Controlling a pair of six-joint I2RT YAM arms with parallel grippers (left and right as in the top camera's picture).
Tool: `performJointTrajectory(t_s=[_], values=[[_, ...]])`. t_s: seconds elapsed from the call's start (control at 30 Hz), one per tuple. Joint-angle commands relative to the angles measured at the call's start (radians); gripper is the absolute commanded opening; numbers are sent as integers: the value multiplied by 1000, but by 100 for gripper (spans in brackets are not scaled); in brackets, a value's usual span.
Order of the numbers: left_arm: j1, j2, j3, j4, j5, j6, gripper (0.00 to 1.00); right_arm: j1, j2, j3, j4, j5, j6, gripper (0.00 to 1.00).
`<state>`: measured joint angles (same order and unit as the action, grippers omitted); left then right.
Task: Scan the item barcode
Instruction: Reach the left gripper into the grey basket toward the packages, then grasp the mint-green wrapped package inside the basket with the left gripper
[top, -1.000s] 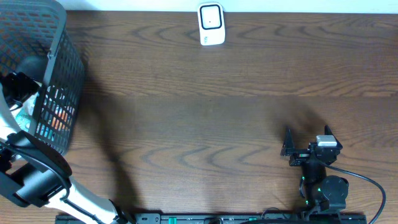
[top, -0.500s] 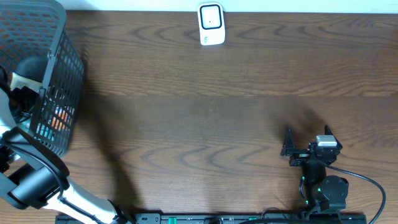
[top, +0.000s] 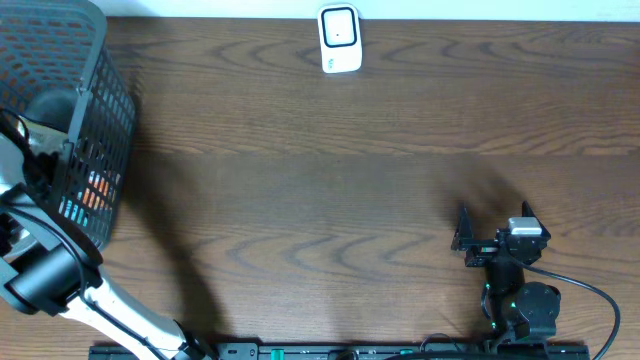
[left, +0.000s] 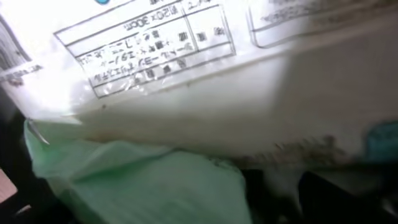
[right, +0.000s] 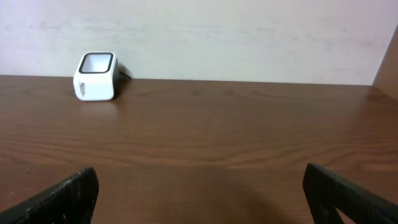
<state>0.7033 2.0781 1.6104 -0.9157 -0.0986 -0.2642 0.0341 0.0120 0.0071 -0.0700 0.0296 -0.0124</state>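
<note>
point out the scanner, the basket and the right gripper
scanner (top: 340, 38) overhead, its white top face
basket (top: 100, 140) overhead, its mesh side wall
right gripper (top: 494, 215) overhead, midway between its open fingertips

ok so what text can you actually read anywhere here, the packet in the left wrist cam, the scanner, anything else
No text can be quoted with confidence.
white packet: a boxed table of small print at upper left and a second box at upper right, both too blurred to read.
scanner: no lettering legible in either view.
basket: the coloured contents behind the mesh are too small to read.
</note>
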Motion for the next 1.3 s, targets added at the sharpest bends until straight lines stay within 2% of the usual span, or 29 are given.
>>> performJointTrajectory(t_s=[0.0,0.13,0.2,0.27,0.33,0.37,0.57,0.77,1.0,1.17,1.2,1.23,1.27], values=[[3,8,-5,5,0,-2,75,0,-5,-2,-4,-2,-11,99],[3,-3,-2,5,0,-2,51,0,-5,-2,-4,-2,-11,99],[3,-11,4,1,0,-3,28,0,-5,-2,-4,-2,-11,99],[3,-29,5,-1,0,-3,19,0,-5,-2,-4,-2,-11,99],[3,-56,6,-2,1,-3,19,0,-5,-2,-4,-2,-11,99],[3,-75,6,-1,1,-3,15,0,-5,-2,-4,-2,-11,99],[3,-212,6,37,1,-3,8,0,-5,-2,-4,-2,-11,99],[2,-326,6,82,1,-4,8,0,-5,-2,-4,-2,-11,99],[2,-325,2,87,9,-3,8,0,-5,-2,-4,-2,-11,99],[2,-301,-37,64,85,-3,9,0,-5,-2,-4,-2,-11,99],[2,-298,-47,61,90,-3,16,0,-5,-2,-4,-2,-11,99],[2,-290,-63,53,91,-3,33,0,-5,-2,-4,-2,-11,99],[2,-285,-72,46,90,-2,38,0,-5,-2,-4,-2,-11,99]])
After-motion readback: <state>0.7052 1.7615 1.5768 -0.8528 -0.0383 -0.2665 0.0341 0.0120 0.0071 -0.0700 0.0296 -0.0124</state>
